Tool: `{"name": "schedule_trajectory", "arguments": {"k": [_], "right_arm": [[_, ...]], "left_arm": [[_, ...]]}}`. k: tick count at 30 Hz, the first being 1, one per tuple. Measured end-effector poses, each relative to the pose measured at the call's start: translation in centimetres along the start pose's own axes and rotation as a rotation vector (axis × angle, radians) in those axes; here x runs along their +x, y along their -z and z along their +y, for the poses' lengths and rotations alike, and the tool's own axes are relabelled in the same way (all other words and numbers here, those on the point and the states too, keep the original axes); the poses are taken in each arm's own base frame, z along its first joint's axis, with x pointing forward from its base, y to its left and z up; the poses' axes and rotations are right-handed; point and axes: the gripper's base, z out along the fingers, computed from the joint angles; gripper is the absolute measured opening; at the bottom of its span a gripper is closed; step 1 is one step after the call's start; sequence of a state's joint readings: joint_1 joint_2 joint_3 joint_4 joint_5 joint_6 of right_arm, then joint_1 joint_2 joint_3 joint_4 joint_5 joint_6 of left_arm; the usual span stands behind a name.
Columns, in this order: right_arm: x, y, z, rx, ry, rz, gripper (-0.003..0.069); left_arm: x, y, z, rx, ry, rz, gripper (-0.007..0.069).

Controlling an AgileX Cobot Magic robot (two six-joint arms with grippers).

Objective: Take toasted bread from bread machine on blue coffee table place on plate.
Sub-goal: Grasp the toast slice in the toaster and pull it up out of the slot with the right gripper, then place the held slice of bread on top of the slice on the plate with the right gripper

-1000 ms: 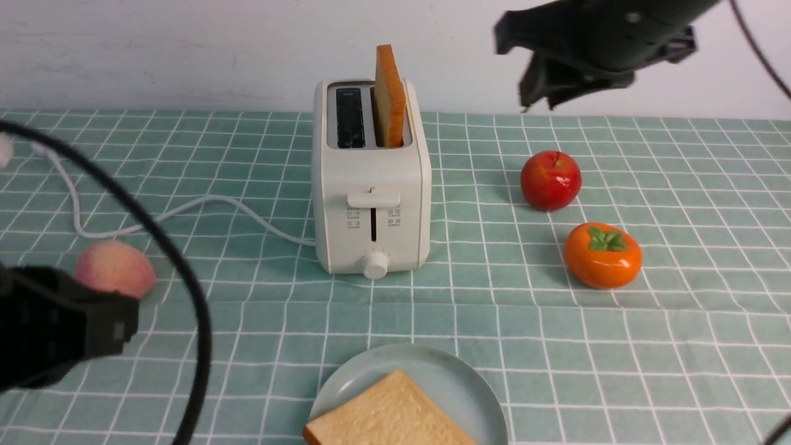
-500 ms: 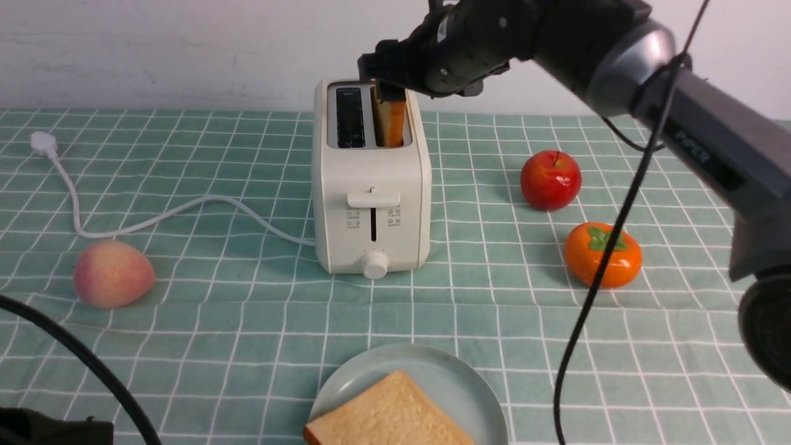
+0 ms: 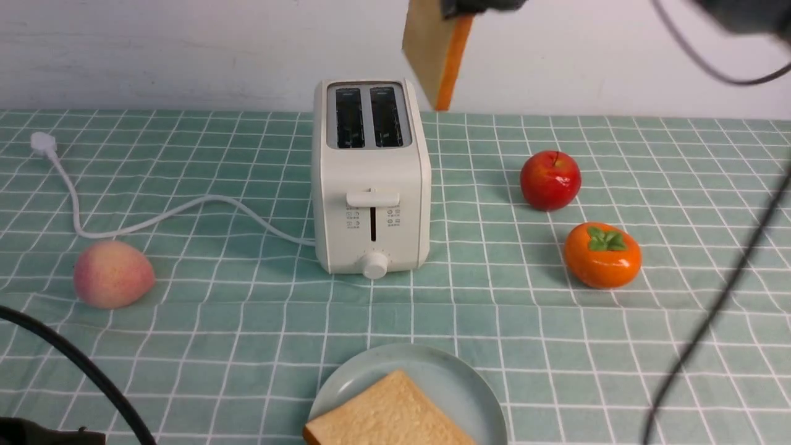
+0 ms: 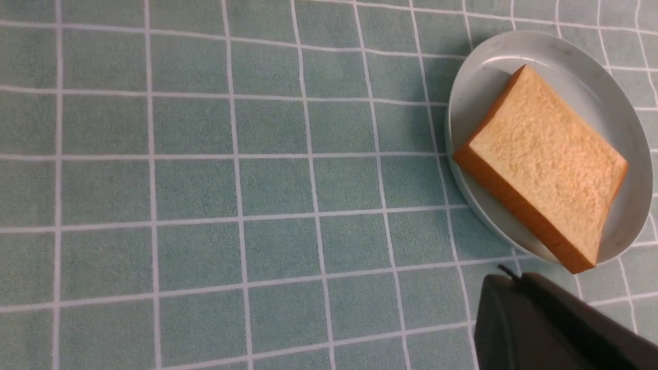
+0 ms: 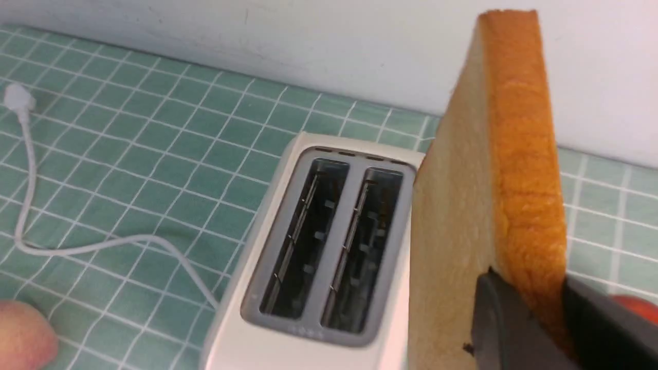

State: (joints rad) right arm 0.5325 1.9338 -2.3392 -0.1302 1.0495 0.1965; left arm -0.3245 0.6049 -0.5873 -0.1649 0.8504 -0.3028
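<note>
**One slice on the plate, the other held in the air over the bread machine**

Nearest to the robot, the plate [image 3: 460,386] stands at the near edge of the blue coffee table [image 3: 247,346]. One slice of toasted bread [image 3: 389,413] lies flat on it with its pale face up. In the left wrist view, one corner of this slice reaches the rim of the plate. Only a dark piece of the left gripper [image 4: 545,318] shows there, just beside the plate. Its jaws are together.

Further back, a peach [image 3: 113,282] lies on the left side, well apart from the plate. The bread machine [image 3: 371,185] stands upright in the middle of the table, with its lever and knob toward the robot. Both of its slots are empty. Its white cord [image 3: 167,213] runs to the left behind the peach and ends in a plug [image 3: 42,143] that lies on the cloth. On the right side sits a persimmon [image 3: 602,254], and behind it is a red apple [image 3: 550,180]. The two are near each other but not touching.

Highest and farthest, the second slice [image 3: 435,52] hangs in the air, above the bread machine and a little to its right. It is clear of the machine and slightly tilted, with its orange crust edge toward the front camera. The right gripper [image 5: 529,293] grips it firmly, and its dark fingers [image 5: 501,329] press on the two faces near one edge. Behind everything is a white wall [image 3: 185,49].
</note>
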Motion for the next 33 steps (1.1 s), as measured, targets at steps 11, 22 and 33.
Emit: {"name": "schedule_trajectory", "arguments": {"k": [11, 22, 33], "right_arm": [[4.4, 6.0, 0.0, -0.215, -0.044, 0.306, 0.0078], [17.9, -2.5, 2.9, -0.615, -0.116, 0.811, 0.0078], [20.4, -5.7, 3.4, -0.680, -0.139, 0.867, 0.0120]], "left_arm": [[-0.7, 0.0, 0.1, -0.007, -0.029, -0.077, -0.0014], [-0.7, 0.1, 0.0, -0.005, -0.030, -0.083, -0.0014], [-0.7, 0.1, 0.1, -0.006, -0.029, -0.080, -0.0014]]}}
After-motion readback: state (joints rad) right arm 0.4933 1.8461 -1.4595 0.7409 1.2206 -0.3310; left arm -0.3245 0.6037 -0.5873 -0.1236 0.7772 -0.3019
